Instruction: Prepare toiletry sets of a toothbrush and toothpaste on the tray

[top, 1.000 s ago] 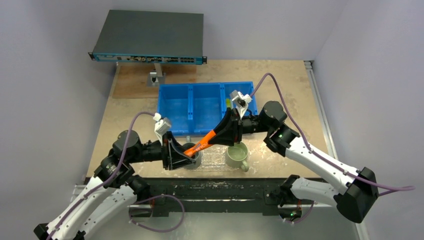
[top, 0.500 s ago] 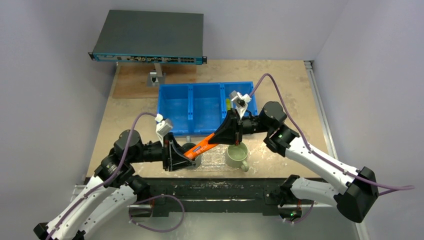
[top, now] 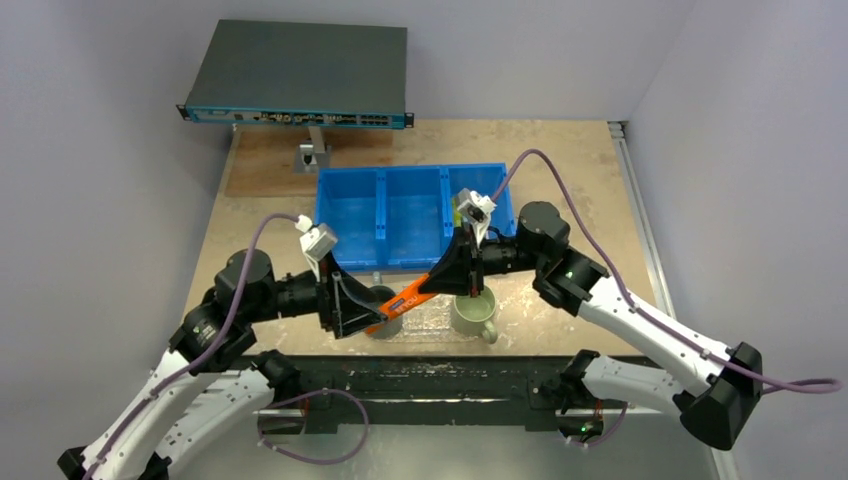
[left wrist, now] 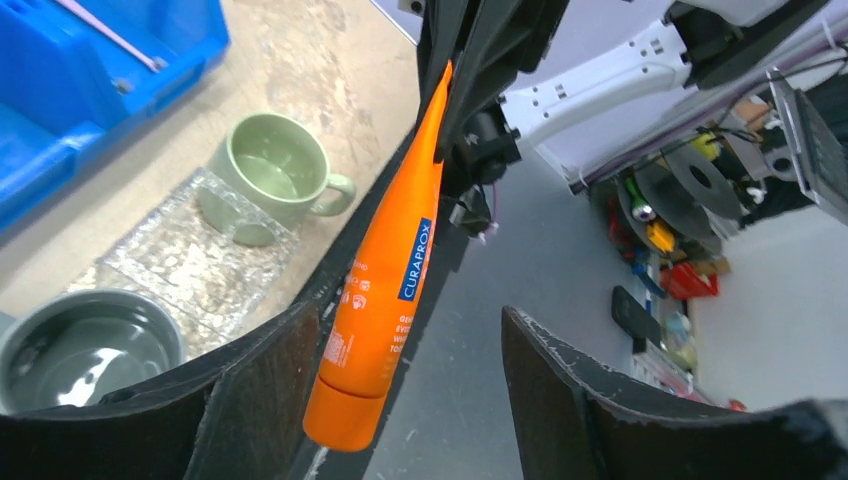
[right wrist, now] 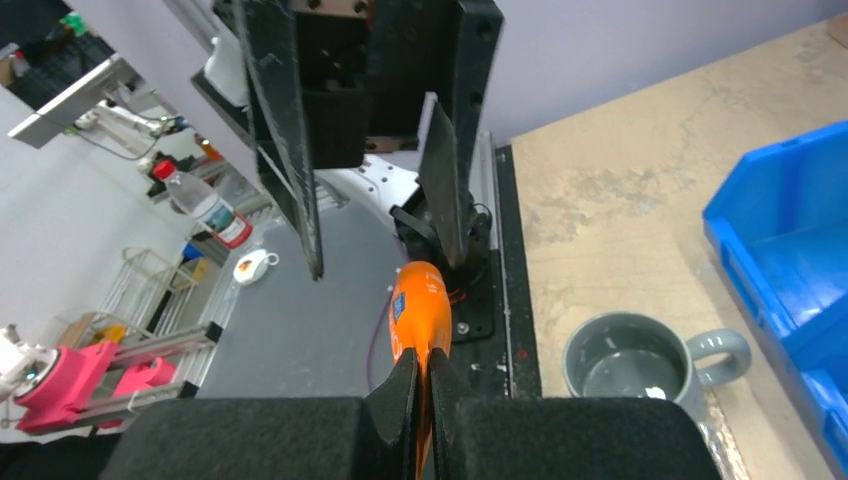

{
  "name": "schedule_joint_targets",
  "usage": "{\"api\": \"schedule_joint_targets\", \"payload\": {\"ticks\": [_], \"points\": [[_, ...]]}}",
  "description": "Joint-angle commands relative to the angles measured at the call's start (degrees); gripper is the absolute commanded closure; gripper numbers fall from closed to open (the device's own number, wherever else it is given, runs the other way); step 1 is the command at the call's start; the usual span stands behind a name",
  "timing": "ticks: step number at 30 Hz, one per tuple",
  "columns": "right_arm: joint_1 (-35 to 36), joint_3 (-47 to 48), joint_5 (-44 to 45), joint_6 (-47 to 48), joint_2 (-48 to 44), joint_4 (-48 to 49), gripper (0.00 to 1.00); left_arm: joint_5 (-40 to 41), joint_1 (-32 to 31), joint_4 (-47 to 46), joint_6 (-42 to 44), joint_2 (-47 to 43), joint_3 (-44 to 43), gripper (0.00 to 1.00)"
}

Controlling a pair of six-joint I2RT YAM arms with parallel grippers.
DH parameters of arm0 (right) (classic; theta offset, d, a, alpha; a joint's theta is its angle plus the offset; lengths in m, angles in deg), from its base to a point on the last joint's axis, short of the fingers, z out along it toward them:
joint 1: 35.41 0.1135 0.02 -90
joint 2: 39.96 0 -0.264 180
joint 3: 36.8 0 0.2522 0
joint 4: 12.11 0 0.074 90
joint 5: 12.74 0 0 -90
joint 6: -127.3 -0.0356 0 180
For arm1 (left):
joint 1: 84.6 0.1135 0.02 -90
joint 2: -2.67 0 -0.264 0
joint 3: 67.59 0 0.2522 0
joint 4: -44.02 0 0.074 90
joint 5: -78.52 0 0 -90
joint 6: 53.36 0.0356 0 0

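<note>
An orange toothpaste tube (left wrist: 385, 290) hangs in the air between the two arms, above the grey mug. My right gripper (right wrist: 420, 388) is shut on its flat crimped end. The capped end lies between the fingers of my left gripper (left wrist: 405, 322), which is open; the tube is close to one finger with a wide gap to the other. From above, the tube (top: 405, 298) runs from the right gripper (top: 434, 283) down to the left gripper (top: 362, 312). The glittery clear tray (left wrist: 190, 262) lies between the two mugs. A thin pale toothbrush (left wrist: 112, 36) lies in the blue bin (left wrist: 70, 90).
A pale-green mug (top: 473, 312) and a grey mug (top: 386, 297) stand on either side of the tray (top: 430, 318) near the table's front edge. The blue three-compartment bin (top: 400, 215) sits behind them. A dark network switch (top: 300, 75) on a stand is at the back left.
My right gripper shut on the tube's flat end. My left gripper then let go, opened, and drew back slightly to the left. The tube now sits a little lower.
</note>
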Motion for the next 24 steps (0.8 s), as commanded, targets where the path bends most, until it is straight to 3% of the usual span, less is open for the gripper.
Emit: {"api": "schedule_joint_targets", "payload": {"ticks": [1, 6, 9, 16, 24], "points": [[0.12, 5.95, 4.24, 6.59, -1.98, -10.44, 1.00, 7.86, 0.03, 7.38, 4.96, 0.58, -6.19, 0.31], [0.47, 10.28, 12.40, 11.79, -2.06, -20.81, 1.00, 15.59, 0.04, 13.34, 7.72, 1.11, -9.97, 0.09], [2.12, 14.22, 19.34, 15.46, -1.00, -28.55, 1.00, 19.13, 0.04, 15.42, 8.81, 0.72, -10.99, 0.03], [8.00, 21.63, 36.25, 17.41, 1.40, -38.37, 1.00, 25.31, 0.09, 17.34, 9.76, -1.41, -10.27, 0.00], [11.67, 26.55, 47.94, 16.42, 6.91, -46.47, 1.00, 30.54, 0.02, 17.72, 10.50, -5.06, -7.10, 0.00]]}}
